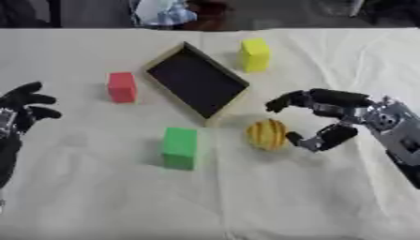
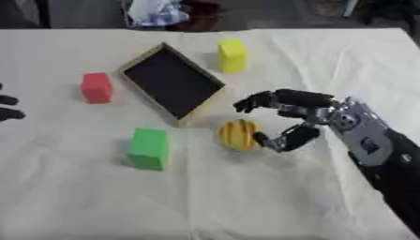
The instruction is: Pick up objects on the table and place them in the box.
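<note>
Where pale cloth covers the surface point(image 1: 98, 197), a shallow wooden box point(image 1: 197, 80) with a dark floor, askew near the middle. Right hand point(image 2: 316, 117) in from the right, fingers point(image 2: 262, 99) curved and spread with thumb apart around a scored yellow bread roll just beside the box's near corner, contact unclear; left hand point(image 1: 20, 110) at the left edge, fingers relaxed, holding nothing. Green block point(image 1: 180, 147) nearest, red block point(image 1: 121, 86) left of the box, yellow block point(image 1: 254, 54) beyond it.

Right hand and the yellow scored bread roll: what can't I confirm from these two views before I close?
- Contact: whether the right hand touches the yellow bread roll; blur hides it in both views.
- Left hand: mostly cut off by the right eye view's left edge.
- Box: dark interior, contents unclear.
</note>
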You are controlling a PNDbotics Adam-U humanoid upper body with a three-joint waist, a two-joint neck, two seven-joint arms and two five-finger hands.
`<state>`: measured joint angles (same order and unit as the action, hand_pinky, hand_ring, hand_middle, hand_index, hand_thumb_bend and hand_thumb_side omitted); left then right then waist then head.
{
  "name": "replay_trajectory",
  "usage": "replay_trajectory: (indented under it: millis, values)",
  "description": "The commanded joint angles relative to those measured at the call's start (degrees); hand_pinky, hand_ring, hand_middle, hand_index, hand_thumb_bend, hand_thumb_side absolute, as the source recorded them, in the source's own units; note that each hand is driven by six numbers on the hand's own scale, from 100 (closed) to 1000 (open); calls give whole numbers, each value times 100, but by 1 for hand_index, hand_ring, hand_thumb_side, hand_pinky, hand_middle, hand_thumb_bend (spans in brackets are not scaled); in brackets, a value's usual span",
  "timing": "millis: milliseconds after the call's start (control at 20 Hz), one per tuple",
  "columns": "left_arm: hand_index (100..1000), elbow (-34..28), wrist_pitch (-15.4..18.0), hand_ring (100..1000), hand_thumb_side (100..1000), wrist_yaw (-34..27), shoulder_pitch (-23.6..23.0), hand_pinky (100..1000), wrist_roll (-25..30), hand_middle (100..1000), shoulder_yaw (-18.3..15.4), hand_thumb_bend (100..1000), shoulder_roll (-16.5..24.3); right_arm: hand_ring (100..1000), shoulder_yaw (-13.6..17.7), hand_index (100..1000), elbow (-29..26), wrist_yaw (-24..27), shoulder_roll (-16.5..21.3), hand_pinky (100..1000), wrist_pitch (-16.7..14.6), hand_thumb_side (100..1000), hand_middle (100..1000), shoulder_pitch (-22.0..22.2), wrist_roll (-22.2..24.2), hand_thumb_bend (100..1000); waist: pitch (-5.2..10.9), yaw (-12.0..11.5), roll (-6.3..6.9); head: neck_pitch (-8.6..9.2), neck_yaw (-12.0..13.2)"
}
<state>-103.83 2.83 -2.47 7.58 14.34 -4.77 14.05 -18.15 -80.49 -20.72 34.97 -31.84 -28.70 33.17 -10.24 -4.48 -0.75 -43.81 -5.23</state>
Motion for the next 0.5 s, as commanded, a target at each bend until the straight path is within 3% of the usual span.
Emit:
replay_trajectory:
  millis: [50,500]
  values:
    - [874,-70,14,628,876,19,39,812,19,661,14,100,123,843,13,980,90,-108,53,868,-64,356,862,-138,35,100,158,-7,-79,-31,-24]
    - [874,-67,14,628,877,18,45,812,24,660,17,100,121,846,-122,968,450,-603,-68,863,-275,364,866,-284,68,100,152,-23,-77,-31,-34]
